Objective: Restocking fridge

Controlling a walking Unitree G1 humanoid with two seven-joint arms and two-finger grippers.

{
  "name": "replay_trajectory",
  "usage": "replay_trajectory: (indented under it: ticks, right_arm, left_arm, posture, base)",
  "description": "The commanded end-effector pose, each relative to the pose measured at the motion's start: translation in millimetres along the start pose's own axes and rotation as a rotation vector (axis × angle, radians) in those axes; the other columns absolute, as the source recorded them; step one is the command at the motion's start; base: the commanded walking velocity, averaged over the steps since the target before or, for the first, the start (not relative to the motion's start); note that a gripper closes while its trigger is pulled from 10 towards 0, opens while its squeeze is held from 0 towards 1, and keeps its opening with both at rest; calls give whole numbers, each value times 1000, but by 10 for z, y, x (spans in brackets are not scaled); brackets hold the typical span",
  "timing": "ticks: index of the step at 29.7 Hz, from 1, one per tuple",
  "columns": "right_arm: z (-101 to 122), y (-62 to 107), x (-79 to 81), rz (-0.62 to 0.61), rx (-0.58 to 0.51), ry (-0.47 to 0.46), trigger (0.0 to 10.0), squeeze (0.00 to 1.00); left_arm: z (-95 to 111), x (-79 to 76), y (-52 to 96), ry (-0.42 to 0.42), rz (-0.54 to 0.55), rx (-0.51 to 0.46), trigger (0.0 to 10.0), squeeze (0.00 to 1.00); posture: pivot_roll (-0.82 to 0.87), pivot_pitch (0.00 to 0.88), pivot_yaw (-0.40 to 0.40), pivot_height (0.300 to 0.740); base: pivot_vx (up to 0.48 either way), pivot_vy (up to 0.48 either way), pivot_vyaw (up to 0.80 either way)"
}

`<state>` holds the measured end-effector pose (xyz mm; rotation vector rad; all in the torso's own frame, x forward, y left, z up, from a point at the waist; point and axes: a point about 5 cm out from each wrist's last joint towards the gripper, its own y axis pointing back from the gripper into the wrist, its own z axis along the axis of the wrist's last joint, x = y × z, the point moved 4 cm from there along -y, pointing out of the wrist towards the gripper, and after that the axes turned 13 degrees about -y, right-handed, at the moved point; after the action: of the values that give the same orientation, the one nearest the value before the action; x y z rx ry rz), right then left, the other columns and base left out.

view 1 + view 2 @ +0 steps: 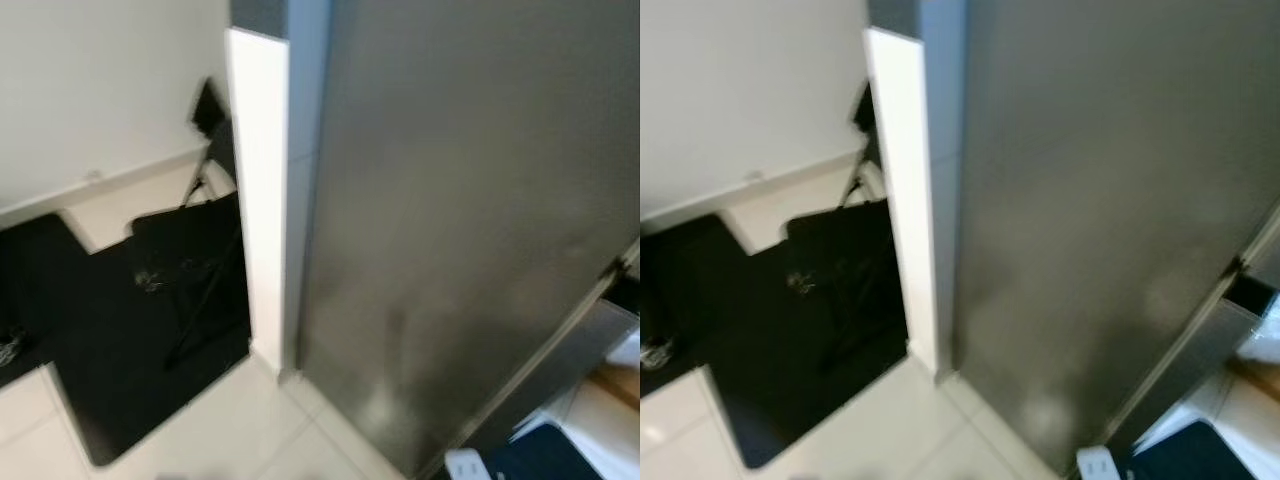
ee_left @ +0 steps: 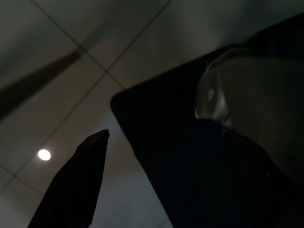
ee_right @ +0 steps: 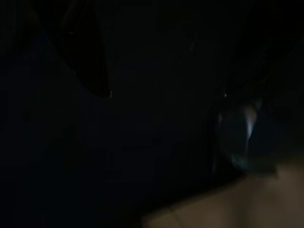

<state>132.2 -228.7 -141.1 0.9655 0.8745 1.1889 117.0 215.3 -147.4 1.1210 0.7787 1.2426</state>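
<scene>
Fridge [image 1: 470, 220] door shut, head views; left wrist: fingers [image 2: 78, 185] state unclear.

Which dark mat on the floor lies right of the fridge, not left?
The small dark blue mat at the fridge's lower right corner; the big black mat lies left, by the white panel.

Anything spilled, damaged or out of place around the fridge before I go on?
No spill or damage stands out. The grey fridge door looks intact. A black mat with dark gear lies on the tiled floor beside the white panel. Views are blurry.
</scene>
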Motion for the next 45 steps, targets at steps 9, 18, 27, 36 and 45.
replay_trajectory:
  ticks: [9,18,27,36,45]
  right_arm:
    - [-90,4,-5,-2,27,-17,10000,0]
    - [-71,4,-7,-1,19,-12,10000,0]
    - [-58,3,-7,-1,16,-11,10000,0]
    - [-25,2,1,5,-3,-20,10000,0]
    - [424,13,50,49,-160,-58,10000,0]
  left_arm:
    - [-11,-66,-5,-5,-20,4,10000,0]
    - [-27,-49,-3,-22,-11,13,10000,0]
    - [-20,-37,-3,-33,-7,12,10000,0]
    - [-17,-36,-3,-37,-6,12,10000,0]
    - [-30,-49,-3,-39,-9,16,10000,0]
  posture:
    - [74,0,5,740]
    - [75,0,4,740]
    - [73,0,6,740]
    - [71,0,8,740]
    - [68,0,10,740]
  base:
    - [0,0,-775]
    - [0,0,-777]
    - [0,0,-781]
    - [0,0,-781]
    - [0,0,-347]
